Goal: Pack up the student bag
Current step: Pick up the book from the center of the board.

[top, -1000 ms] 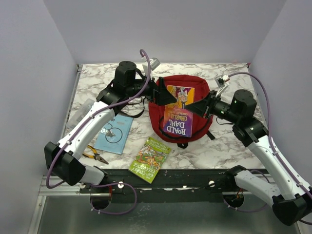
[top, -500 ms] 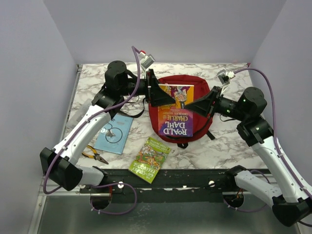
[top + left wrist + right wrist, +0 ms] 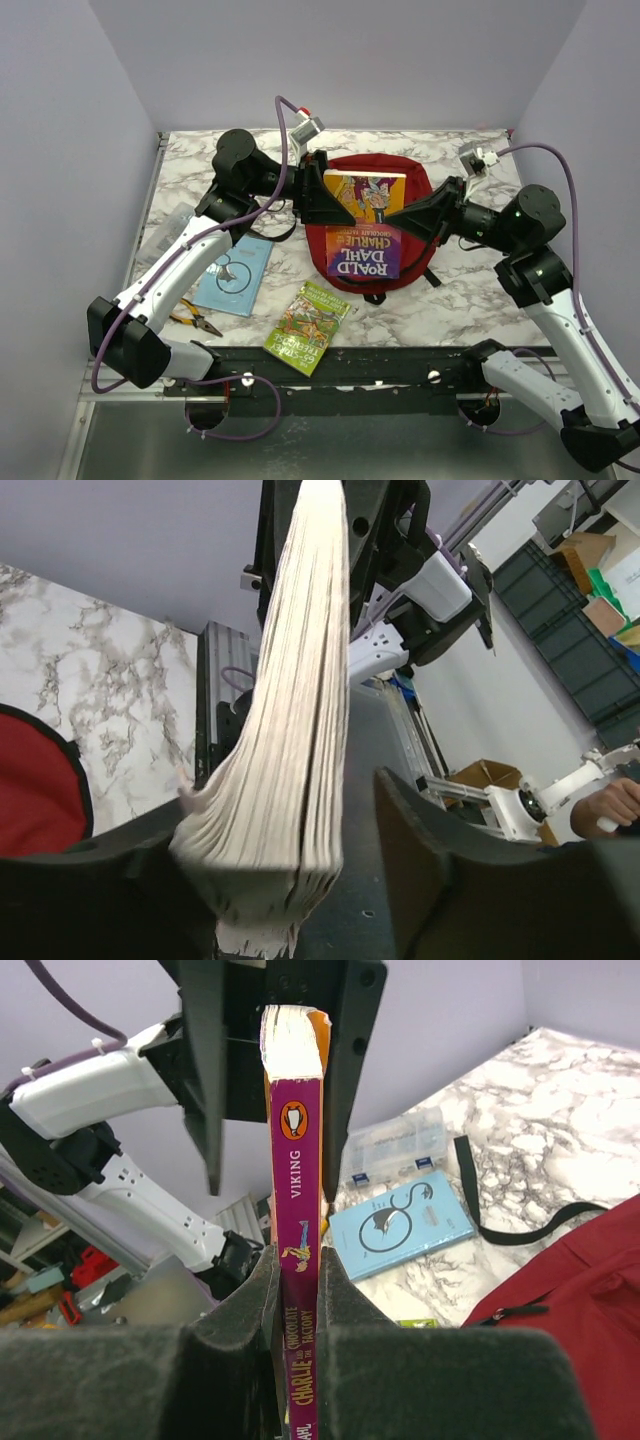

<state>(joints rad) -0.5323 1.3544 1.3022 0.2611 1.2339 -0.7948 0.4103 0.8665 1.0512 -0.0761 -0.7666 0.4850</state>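
The student bag point(image 3: 400, 168) lies in the middle of the table, dark red, and shows in the wrist views too point(image 3: 35, 780) point(image 3: 580, 1300). Above it hangs a purple and orange Roald Dahl book point(image 3: 365, 235), held level. My right gripper point(image 3: 400, 215) point(image 3: 298, 1260) is shut on the book's purple spine point(image 3: 300, 1160). From the opposite side my left gripper point(image 3: 340, 205) point(image 3: 290, 820) straddles the book's page edge point(image 3: 300, 730). One of its fingers rests against the pages; the other finger point(image 3: 420, 840) stands off with a clear gap.
A light-blue book point(image 3: 233, 275) point(image 3: 400, 1225), pliers point(image 3: 195, 318) and a clear plastic box point(image 3: 170, 225) point(image 3: 395, 1145) lie to the left. A green book point(image 3: 308, 326) sits at the front edge. A black strap point(image 3: 510, 1230) trails from the bag.
The right arm has risen, lifting the book higher above the bag. The left gripper's jaws have narrowed around the book's page edge.
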